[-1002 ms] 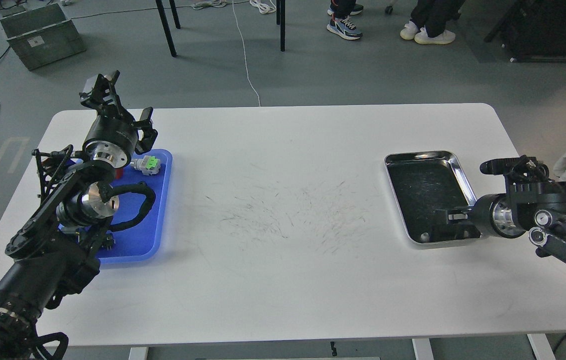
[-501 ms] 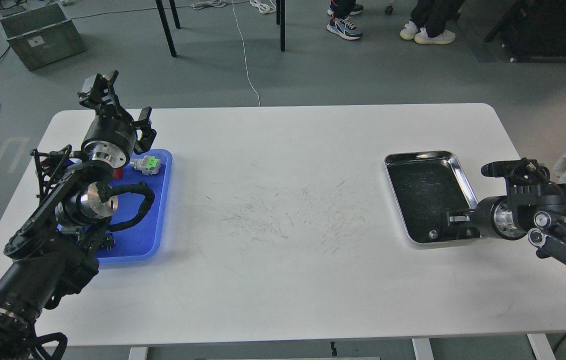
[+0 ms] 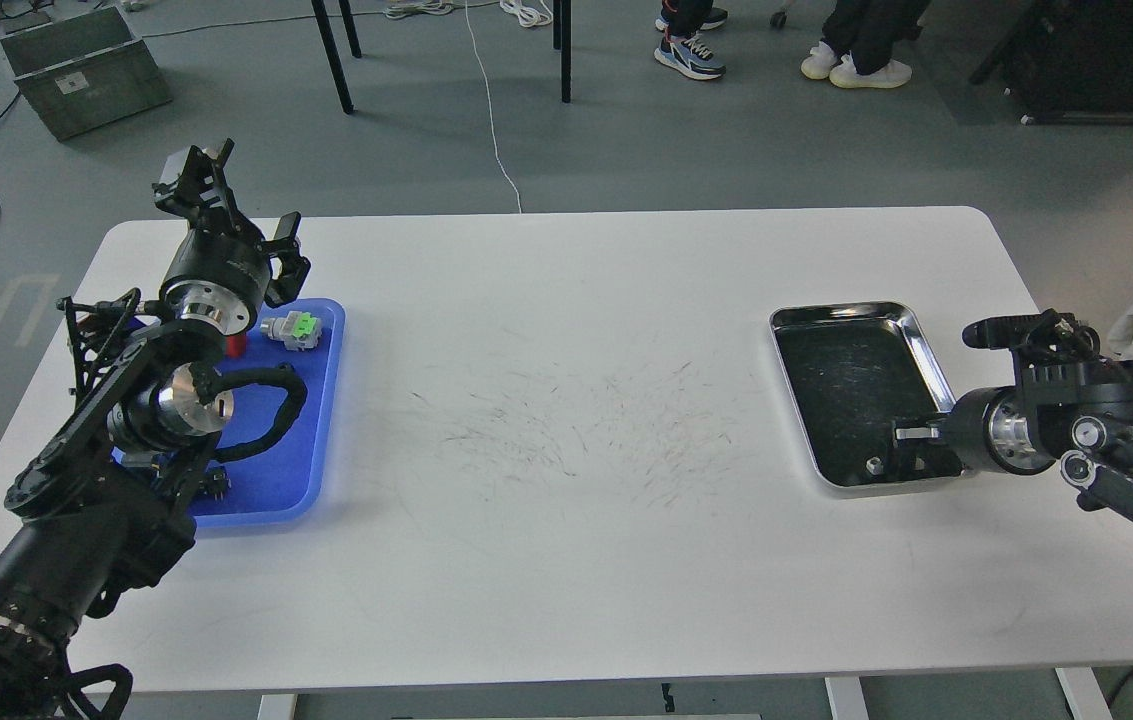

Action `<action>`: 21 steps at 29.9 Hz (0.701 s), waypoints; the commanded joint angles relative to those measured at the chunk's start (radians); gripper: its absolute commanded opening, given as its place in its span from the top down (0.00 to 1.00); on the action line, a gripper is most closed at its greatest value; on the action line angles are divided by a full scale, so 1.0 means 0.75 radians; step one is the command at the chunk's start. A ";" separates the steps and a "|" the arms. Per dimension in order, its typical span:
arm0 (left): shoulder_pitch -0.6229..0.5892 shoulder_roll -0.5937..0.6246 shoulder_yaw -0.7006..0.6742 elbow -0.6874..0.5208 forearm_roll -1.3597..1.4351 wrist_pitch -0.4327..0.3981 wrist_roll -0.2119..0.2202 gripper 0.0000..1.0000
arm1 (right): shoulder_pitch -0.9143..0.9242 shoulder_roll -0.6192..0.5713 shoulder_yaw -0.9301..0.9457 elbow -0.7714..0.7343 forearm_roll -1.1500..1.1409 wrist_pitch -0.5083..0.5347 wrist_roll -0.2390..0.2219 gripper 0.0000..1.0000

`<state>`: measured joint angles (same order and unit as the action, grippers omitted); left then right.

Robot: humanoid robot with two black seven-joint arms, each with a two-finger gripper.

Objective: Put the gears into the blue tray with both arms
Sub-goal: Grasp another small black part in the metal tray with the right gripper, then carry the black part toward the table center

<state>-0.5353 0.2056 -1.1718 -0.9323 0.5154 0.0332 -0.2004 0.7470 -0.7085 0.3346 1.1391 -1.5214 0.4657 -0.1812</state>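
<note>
R gripper (image 3: pixel 911 450) sits w/ fingers apart inside the steel tray (image 3: pixel 916 335), just beside a small gear (image 3: pixel 872 465) prob. to grab it for the far-off blue tray (image 3: pixel 326 400); L gripper (image 3: pixel 226 225) state unclear.

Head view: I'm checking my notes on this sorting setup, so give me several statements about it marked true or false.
1. The blue tray lies at the left end of the white table. True.
2. The steel tray sits in the middle of the table. False: it lies near the right end.
3. A grey part with a green top rests in the blue tray. True.
4. The right gripper hovers above the blue tray. False: it is at the steel tray's near end, beside a small round piece.
5. The left gripper is over the blue tray's far end. True.
</note>
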 commanded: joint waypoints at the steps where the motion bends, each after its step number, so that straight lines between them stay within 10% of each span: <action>1: 0.000 0.000 0.002 0.002 0.000 0.001 0.001 0.02 | 0.004 -0.002 0.002 0.005 0.002 0.001 0.002 0.99; 16: -0.018 0.004 0.002 0.002 0.002 0.001 0.003 0.02 | 0.433 -0.004 0.024 0.107 0.134 -0.022 0.004 0.99; 21: -0.027 0.004 0.002 0.002 0.002 0.001 0.005 0.02 | 0.526 0.232 0.030 -0.003 0.218 -0.183 0.004 0.99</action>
<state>-0.5520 0.2083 -1.1703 -0.9311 0.5173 0.0338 -0.1966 1.1160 -0.6489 0.3585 1.1909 -1.3754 0.3933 -0.1792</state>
